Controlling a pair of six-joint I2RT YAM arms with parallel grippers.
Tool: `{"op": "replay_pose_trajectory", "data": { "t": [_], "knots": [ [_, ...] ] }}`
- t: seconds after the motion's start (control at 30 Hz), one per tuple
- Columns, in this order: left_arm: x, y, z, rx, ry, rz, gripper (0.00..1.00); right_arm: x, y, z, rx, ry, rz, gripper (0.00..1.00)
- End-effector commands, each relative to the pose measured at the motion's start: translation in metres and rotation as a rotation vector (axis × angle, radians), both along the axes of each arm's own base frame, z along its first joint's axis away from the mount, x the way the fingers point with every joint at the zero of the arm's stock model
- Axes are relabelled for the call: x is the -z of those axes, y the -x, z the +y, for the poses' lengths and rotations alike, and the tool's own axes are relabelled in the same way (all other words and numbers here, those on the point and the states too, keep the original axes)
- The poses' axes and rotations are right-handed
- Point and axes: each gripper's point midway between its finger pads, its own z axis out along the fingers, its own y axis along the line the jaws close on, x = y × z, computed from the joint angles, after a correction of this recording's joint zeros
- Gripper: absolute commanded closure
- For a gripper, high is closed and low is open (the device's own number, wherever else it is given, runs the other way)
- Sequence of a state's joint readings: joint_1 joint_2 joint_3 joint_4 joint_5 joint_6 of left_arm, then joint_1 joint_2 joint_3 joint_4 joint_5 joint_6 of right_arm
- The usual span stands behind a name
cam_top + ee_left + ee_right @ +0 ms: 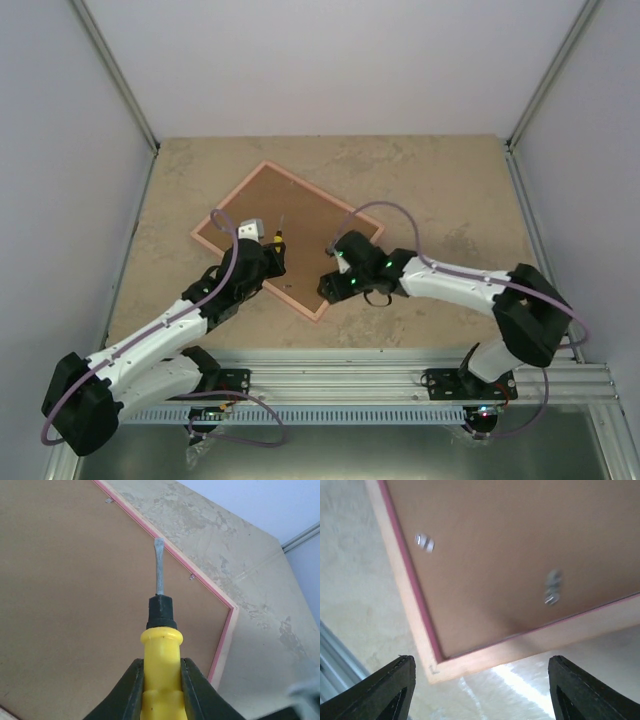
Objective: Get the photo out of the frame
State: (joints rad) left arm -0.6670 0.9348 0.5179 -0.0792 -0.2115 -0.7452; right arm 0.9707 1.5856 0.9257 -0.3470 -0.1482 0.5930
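My left gripper point(161, 682) pinches a yellow-handled screwdriver point(160, 625), its blade over the back near the pink edge; my right gripper point(482, 690) is spread wide above the near corner; the frame point(300, 215) lies face down and skewed on the table point(450, 180), brown back up, small clips point(191, 576) along the rim (blurred); I judge the back is in place, the photo hidden beneath it, some clips already turned back off the rim, and the rest left to do.

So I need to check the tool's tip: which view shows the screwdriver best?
The left wrist view: the screwdriver fills it, yellow handle gripped by the left hand, flat tip over the brown back of the frame. The top view shows it tiny; the right wrist view does not show it.
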Motion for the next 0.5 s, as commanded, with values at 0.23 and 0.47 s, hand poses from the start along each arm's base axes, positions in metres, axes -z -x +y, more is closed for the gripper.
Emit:
{"op": "replay_pose_trajectory", "data": {
  "t": [0.23, 0.47],
  "knots": [
    [0.004, -0.001, -0.005, 0.043, -0.023, -0.004, 1.00, -0.061, -0.134, -0.073, 0.084, 0.005, -0.248, 0.27],
    [0.011, -0.001, -0.016, 0.091, -0.027, 0.016, 1.00, -0.052, -0.206, -0.083, 0.124, -0.030, -0.248, 0.27]
  ]
}}
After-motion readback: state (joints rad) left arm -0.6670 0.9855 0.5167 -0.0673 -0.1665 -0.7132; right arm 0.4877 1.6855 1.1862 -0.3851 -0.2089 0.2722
